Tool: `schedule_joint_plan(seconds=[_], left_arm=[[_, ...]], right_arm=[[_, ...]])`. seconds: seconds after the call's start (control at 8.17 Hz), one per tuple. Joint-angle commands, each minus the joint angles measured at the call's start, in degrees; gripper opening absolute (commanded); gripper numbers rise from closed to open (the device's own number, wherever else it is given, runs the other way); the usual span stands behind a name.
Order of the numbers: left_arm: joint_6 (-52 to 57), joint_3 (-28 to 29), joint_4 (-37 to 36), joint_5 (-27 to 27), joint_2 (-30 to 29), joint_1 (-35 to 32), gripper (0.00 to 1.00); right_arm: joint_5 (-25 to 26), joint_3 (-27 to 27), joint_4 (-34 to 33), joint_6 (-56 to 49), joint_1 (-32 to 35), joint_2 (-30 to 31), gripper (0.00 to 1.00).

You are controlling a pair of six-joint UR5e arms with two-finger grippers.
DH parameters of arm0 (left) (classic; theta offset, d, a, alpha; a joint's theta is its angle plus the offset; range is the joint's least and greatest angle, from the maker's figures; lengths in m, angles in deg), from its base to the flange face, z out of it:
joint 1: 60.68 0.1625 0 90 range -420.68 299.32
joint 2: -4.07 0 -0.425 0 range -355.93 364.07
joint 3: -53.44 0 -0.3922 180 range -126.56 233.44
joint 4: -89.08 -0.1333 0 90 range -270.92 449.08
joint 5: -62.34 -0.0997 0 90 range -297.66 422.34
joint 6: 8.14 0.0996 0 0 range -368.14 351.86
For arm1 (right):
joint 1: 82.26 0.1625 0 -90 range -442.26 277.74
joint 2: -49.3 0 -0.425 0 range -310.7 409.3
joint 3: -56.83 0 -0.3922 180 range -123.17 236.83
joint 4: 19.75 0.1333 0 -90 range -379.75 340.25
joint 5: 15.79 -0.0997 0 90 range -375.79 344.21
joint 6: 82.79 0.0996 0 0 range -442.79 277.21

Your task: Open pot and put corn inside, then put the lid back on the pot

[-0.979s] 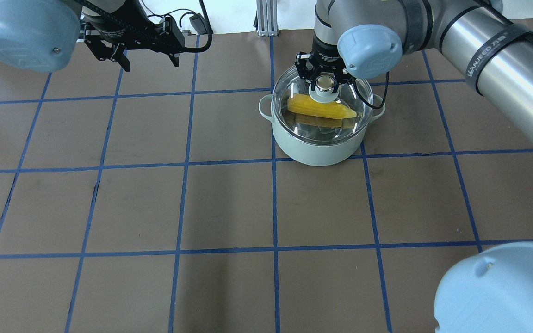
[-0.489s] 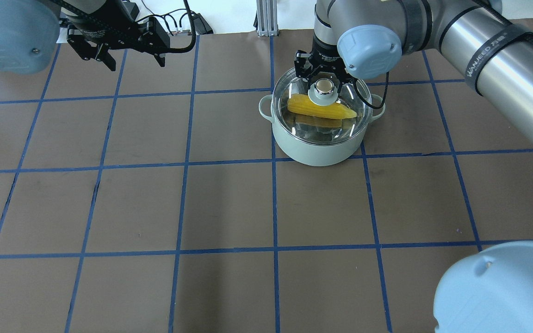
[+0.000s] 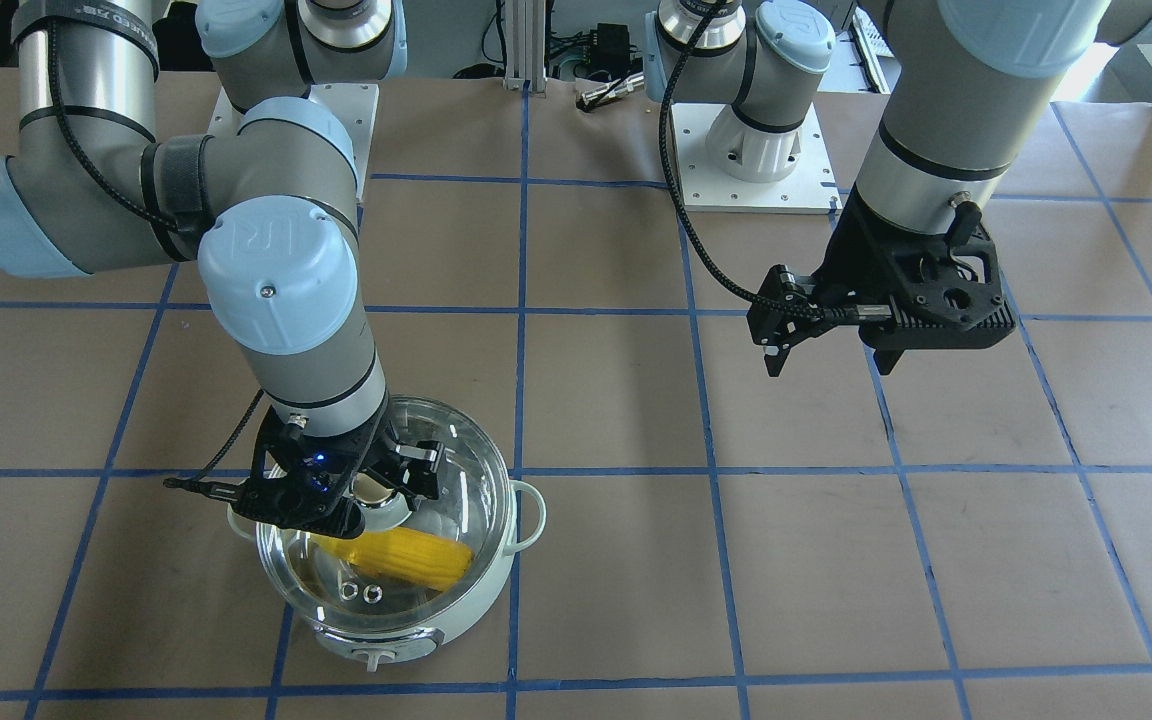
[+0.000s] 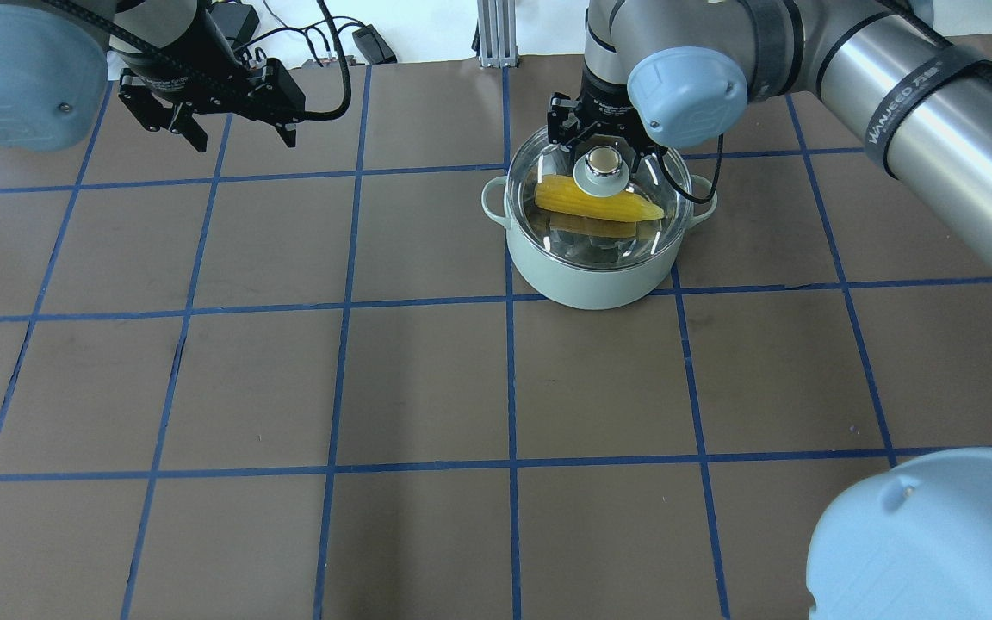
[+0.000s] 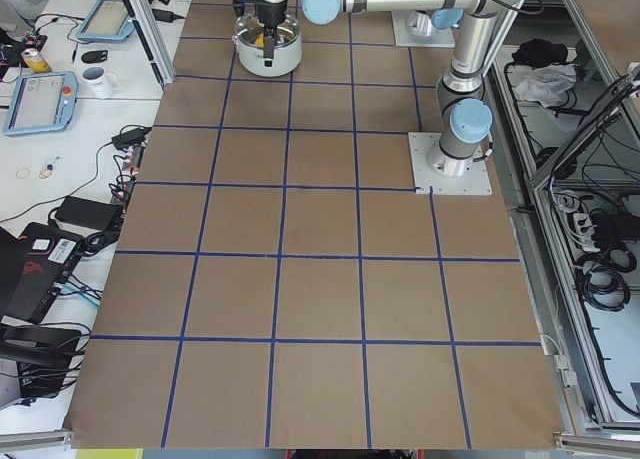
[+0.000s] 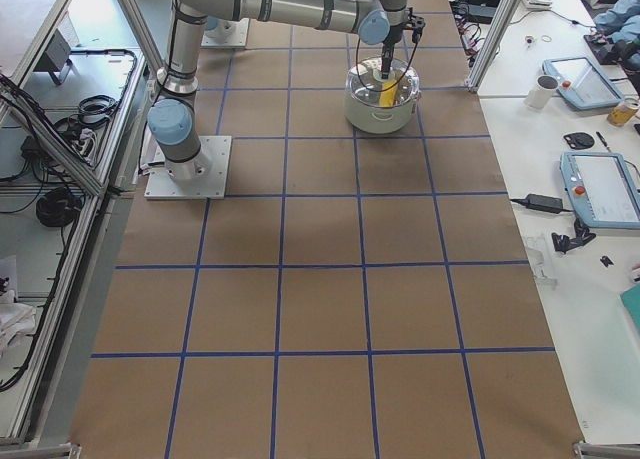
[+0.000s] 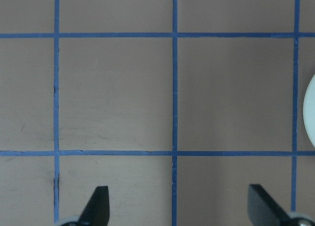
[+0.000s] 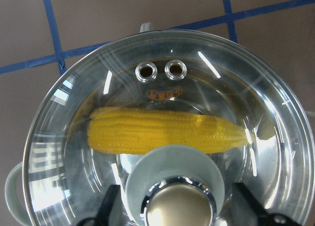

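Corn [image 4: 598,205] lies across the inside of the pot [image 4: 586,280], under the glass lid [image 8: 275,103] seated on the rim. The right gripper [image 4: 604,155] hangs over the lid's knob [image 8: 178,205], its fingers [image 8: 109,202] spread on either side with a gap to the knob, gripping nothing. The left gripper [image 4: 244,139] hovers well apart above the bare table [image 4: 427,387], fingers [image 7: 97,204] wide and empty.

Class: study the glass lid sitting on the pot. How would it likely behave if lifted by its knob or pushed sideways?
The lid is clear glass, so probably stiff, fairly heavy and breakable if dropped. Its shiny rounded knob may be slippery to pinch. Seated on the pot, a sideways push would likely move both together.
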Motion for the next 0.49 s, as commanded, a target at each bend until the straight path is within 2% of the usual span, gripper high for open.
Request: schedule_joint_plan(seconds=[0.0,0.24,0.37], left_arm=[[-2.07,-0.15,0.16,-0.16,0.15,0.04,1.0],[-2.61,-0.06,1.2,0.01,0.86,-0.04,1.0],[-2.44,-0.15,1.04,0.36,0.25,-0.04,1.0]], right_arm=[[0.05,-0.04,0.09,0.24,0.0,-0.04,0.62],[0.05,-0.04,0.44,0.24,0.0,-0.04,0.51],[0.05,-0.04,0.79,0.24,0.0,-0.04,0.49]])
